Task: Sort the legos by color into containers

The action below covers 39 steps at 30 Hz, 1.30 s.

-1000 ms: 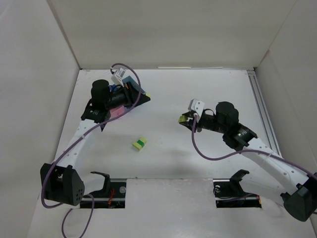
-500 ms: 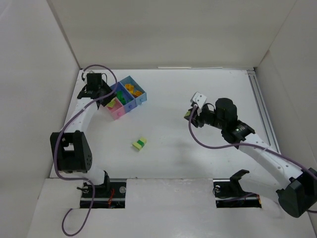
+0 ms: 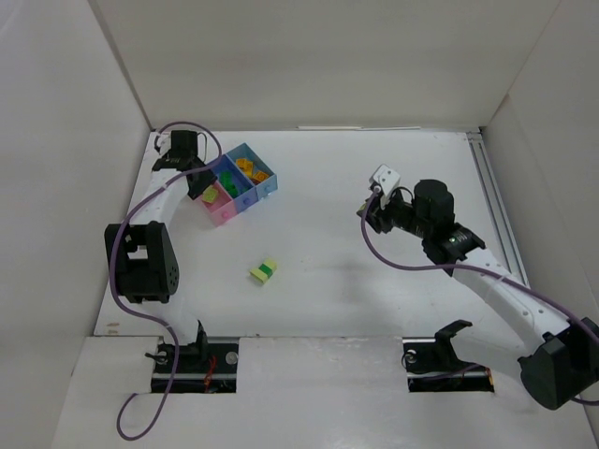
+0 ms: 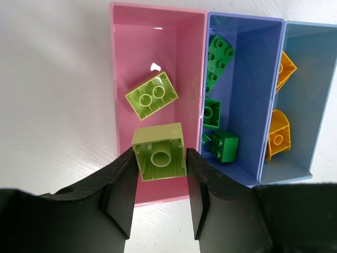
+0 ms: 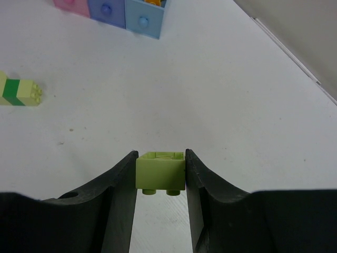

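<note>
My left gripper is shut on a lime green lego, hollow underside facing the camera, above the near end of the pink container. Another lime lego lies in that bin. Dark green legos fill the violet-blue bin, and orange-yellow ones the light blue bin. My right gripper is shut on a lime lego, studs down, above bare table. In the top view the left gripper stands by the containers, the right gripper mid-right.
A pale yellow-with-green lego lies alone on the table in front of the bins, also in the right wrist view. White walls enclose the table on three sides. A metal rail runs along the right edge.
The left arm has swung off the bins toward the back left, uncovering them; its gripper now sits at their left end. The right gripper has drifted right and back with its brick.
</note>
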Available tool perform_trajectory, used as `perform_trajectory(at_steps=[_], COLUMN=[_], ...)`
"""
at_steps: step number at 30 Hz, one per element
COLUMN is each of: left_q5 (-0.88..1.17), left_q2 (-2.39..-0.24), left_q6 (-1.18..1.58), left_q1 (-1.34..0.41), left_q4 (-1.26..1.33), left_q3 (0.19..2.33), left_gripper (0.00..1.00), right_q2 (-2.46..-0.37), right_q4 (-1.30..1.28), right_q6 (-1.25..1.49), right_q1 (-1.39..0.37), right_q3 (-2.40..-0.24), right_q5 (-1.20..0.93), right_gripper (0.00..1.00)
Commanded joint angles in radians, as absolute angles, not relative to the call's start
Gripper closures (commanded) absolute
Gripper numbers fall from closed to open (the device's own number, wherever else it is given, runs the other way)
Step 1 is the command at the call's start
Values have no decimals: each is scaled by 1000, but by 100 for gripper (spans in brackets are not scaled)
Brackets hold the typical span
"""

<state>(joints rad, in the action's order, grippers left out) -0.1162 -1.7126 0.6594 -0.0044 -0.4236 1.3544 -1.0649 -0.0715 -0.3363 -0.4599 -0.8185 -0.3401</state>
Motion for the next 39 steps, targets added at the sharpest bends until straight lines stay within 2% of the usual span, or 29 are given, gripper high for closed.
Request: perform_trajectory(at_steps=[1, 8, 10, 11, 14, 15, 18, 20, 23, 27, 34, 39], left_q5=[-152, -152, -152, -152, -152, -152, -152, -140, -129, -107, -41, -41], left_q2=[-1697, -1697, -1706, -1706, -1706, -1697, -1697, -1675, -1649, -1606, -1482, -1365], left_q6=[666, 666, 666, 666, 657, 657, 647, 647, 635, 635, 626, 693], left_q1=[0, 0, 0, 0, 0, 0, 0, 0, 0, 0, -18, -40], left_q4=[-443, -453, -453, -453, -463, -463, -463, -463, -454, -445, -413, -413], left_q3=[1410, 1410, 1410, 1410, 1410, 1410, 1410, 1410, 1398, 1388, 1322, 1209], left_gripper=[100, 100, 94, 82, 67, 58, 47, 43, 31, 23, 0, 0], right_q2=[-1065, -1065, -1065, -1065, -1065, -1065, -1065, -1065, -1055, -1046, -1074, -1199], right_q4=[-43, -43, -43, -43, -43, -43, -43, -43, -43, -43, -25, 46], right_q6=[-322, -322, -322, -322, -322, -322, -322, -322, -322, -322, -313, -290], right_q1=[-445, -445, -445, -445, -445, -445, -445, -445, -445, -445, -445, -471], right_q3=[-864, -864, -864, -864, -864, -864, -864, -864, -864, -864, -883, -959], right_q5=[-347, -356, -356, -356, -356, -356, -356, -356, -356, -365, -422, -486], right_gripper=[100, 100, 100, 100, 100, 100, 100, 100, 100, 100, 100, 100])
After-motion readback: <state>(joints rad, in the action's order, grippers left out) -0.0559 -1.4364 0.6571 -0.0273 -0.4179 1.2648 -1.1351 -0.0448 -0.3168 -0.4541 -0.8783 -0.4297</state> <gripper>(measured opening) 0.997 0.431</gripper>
